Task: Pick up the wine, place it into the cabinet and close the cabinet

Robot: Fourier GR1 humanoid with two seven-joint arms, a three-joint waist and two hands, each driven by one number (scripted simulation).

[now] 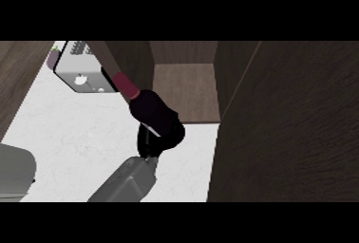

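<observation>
- Wine bottle (144,102): dark, near-black glossy body w/ dark red neck/cap, lying tilted, cap end pointing up-left twd cabinet's left wall edge.
- Held off the counter, right at mouth of cabinet (184,90); neck overlaps front edge of left wall, body just in front of the shelf opening.
- One hand (160,135) in view, black, fingers curled round bottle's lower body, partly merging w/ bottle's dark surface; a thin pale streak shows across it.
- Which arm: can't tell for sure; grey forearm (126,182) comes in from lower edge near centre-left, boxy, smooth matte grey.
- Cabinet interior: brown wood grain, flat shelf floor lighter brown, back wall darker; recess rectangular.
- Cabinet door (288,123): big dark brown wood-grain panel filling right side of view, standing open, edge just beside the hand.
- Counter (77,133): white, faintly mottled stone-like top.
- Toaster (82,66): boxy, brushed silver metal, slots on top, small knob on front face; upper left, near bottle cap but apart.
- Dark wood panel (17,80) along far left edge.
- Rounded grey shape (15,173) at lower-left edge, smooth; identity unclear.
</observation>
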